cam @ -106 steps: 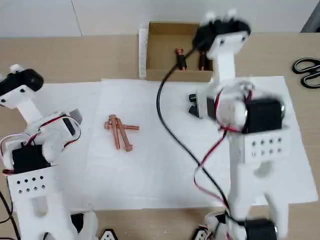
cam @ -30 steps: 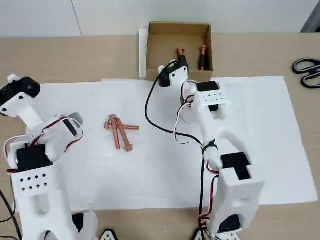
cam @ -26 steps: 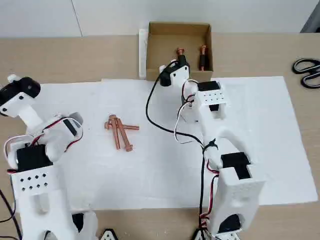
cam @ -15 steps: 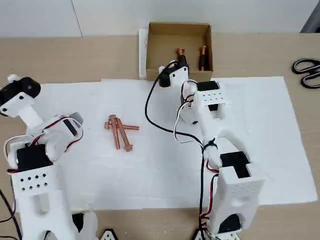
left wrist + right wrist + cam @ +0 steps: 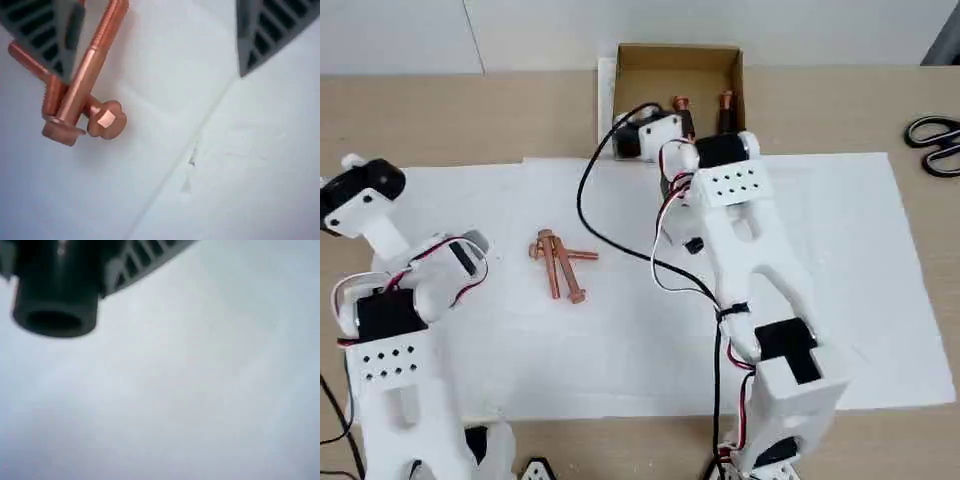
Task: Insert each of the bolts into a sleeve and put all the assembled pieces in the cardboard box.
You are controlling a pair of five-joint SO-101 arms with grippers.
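A small pile of copper bolts (image 5: 560,262) lies on the white foam sheet (image 5: 620,340). My left gripper (image 5: 472,243) stands open just to their left. In the left wrist view the bolts (image 5: 75,100) lie under one finger of the left gripper (image 5: 155,35). My right arm stretches over the sheet, its wrist near the cardboard box (image 5: 638,80). The right gripper (image 5: 70,265) is shut on a black sleeve (image 5: 55,307) above the sheet. Two bolts in sleeves (image 5: 681,108) stand in the box.
Scissors (image 5: 935,140) lie on the wooden table at the far right. A white foam strip (image 5: 606,90) leans against the box's left wall. The held black sleeve (image 5: 692,244) shows beside the right arm.
The right arm came down from over the box to the sheet, then swung left with its wrist nearer the box's front. The left arm and the bolts stayed put.
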